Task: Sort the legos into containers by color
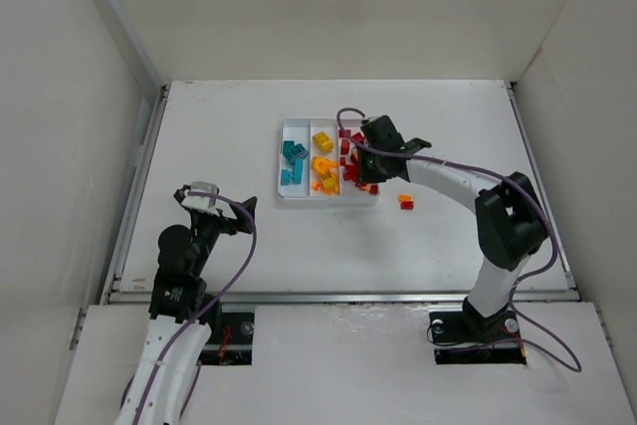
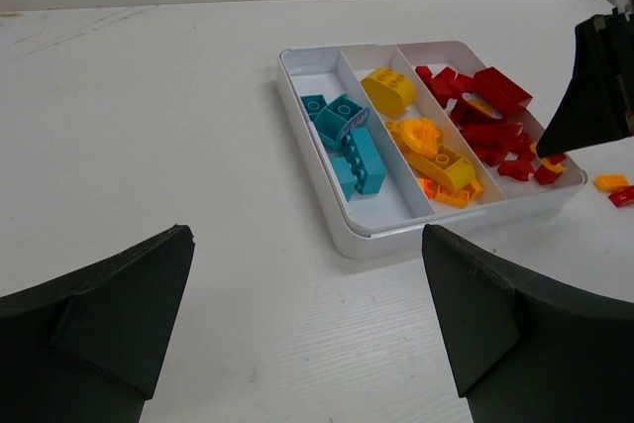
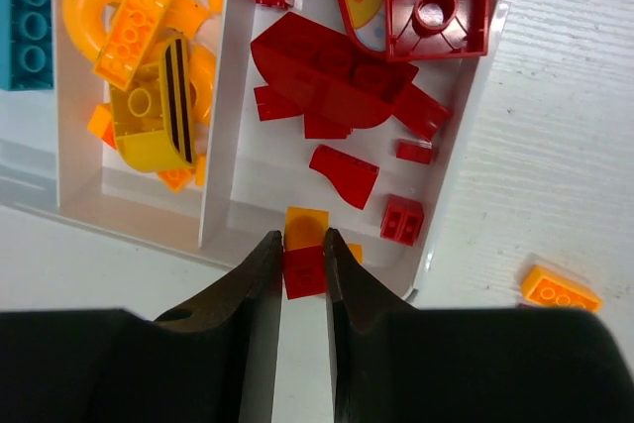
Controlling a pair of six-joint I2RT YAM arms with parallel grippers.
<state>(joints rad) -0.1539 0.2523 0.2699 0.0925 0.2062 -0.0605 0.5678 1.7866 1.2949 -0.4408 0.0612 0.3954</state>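
R tool (image 3: 302, 245) pinching red/orange lego clump (image 3: 306, 226) over red compt (image 3: 260, 180).

**Obs:** Top view, what can't you read?
**Op:** My right gripper (image 1: 365, 174) hangs over the tray's (image 1: 283, 161) right lane, so the reds (image 1: 346, 146) under it are hidden. Bricks are too small for me to tell shapes.
**Obs:** Right wrist?
**Op:** Tray is cut off top and left. A teal brick (image 3: 25, 17) is clipped at the left edge. The clump (image 3: 304, 263) has its sides buried between my right fingers (image 3: 253, 284).
**Obs:** Left wrist?
**Op:** My left fingers (image 2: 109, 314) run off the bottom edge. The right gripper is clipped at the right edge and masks part of the tray's right wall. A red brick (image 2: 624, 196) is cut by the frame.
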